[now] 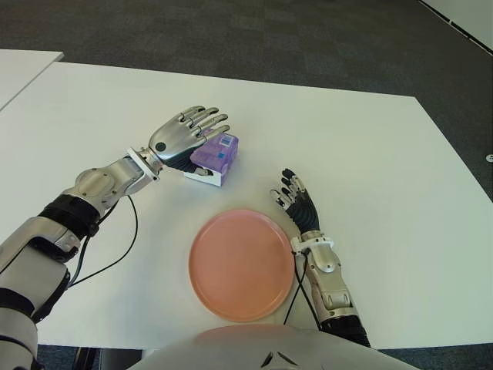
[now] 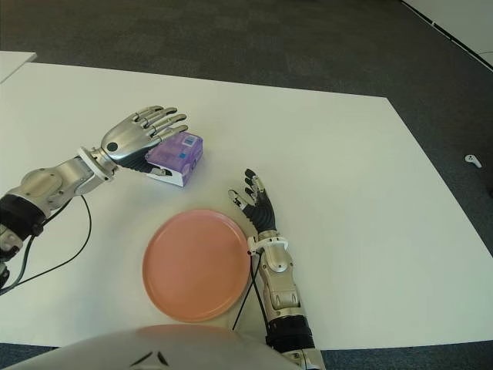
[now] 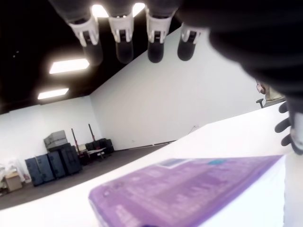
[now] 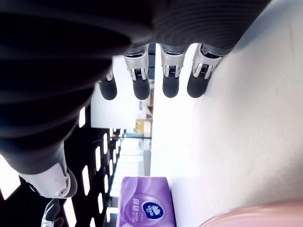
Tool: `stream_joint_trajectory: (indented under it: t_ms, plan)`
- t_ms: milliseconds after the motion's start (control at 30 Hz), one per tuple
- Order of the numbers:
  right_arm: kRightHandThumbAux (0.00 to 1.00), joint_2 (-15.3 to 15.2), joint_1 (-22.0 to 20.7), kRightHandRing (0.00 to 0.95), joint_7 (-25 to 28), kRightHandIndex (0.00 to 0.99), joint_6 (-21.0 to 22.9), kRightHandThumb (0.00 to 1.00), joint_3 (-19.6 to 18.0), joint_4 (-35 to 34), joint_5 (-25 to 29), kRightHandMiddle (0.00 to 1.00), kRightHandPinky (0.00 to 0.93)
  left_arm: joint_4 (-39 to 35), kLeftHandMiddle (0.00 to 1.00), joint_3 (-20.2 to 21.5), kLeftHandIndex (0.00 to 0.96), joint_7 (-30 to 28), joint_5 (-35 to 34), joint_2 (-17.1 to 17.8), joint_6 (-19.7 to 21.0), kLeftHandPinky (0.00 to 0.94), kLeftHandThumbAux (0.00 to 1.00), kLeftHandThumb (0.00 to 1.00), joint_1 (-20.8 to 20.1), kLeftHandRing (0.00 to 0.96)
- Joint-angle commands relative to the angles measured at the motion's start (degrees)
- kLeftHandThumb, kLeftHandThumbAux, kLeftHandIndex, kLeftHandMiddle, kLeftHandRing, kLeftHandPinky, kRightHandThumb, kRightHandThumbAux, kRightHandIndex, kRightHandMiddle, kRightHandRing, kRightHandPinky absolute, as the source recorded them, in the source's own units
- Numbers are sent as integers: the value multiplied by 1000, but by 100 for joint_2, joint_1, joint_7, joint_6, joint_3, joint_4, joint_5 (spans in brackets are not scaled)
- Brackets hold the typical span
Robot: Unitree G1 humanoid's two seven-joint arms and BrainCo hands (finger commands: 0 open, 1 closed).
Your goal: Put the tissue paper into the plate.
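Observation:
A purple and white tissue pack (image 1: 216, 156) lies on the white table (image 1: 347, 146), a little beyond the pink plate (image 1: 241, 264). My left hand (image 1: 188, 132) hovers over the pack's left side with its fingers stretched out flat and open; in the left wrist view the fingertips (image 3: 124, 51) stand above the pack (image 3: 189, 189) with a gap between. My right hand (image 1: 294, 194) shows just right of the plate, fingers extended and holding nothing. The right wrist view shows the pack (image 4: 146, 206) farther off and a bit of the plate's rim (image 4: 246, 218).
A second white table (image 1: 19, 65) stands at the far left. Dark carpet (image 1: 269, 38) runs behind the table. A black cable (image 1: 115, 254) trails from my left arm across the table to the left of the plate.

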Motion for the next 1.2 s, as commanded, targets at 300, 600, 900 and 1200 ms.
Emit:
stream_joint_trajectory:
  t_ms: [300, 600, 900, 1200]
  plan:
    - [648, -86, 376, 2, 58, 8, 505, 0, 5, 294, -29, 34, 0, 319, 0, -122, 0, -548, -18, -118, -215, 0, 419, 26, 25, 0]
    - [656, -120, 382, 0, 116, 4, 422, 0, 4, 307, 0, 19, 0, 1145, 0, -263, 0, -531, 109, -297, -130, 0, 396, 14, -258, 0]
    - [669, -119, 398, 4, 119, 11, 372, 0, -3, 305, 10, 22, 0, 2072, 0, -453, 0, -137, 174, -556, -14, 0, 379, 6, -599, 0]
    - [696, -115, 405, 19, 136, 18, 271, 0, -24, 346, 48, 33, 12, 2716, 0, -663, 0, 181, 166, -745, 105, 0, 376, 10, -823, 0]
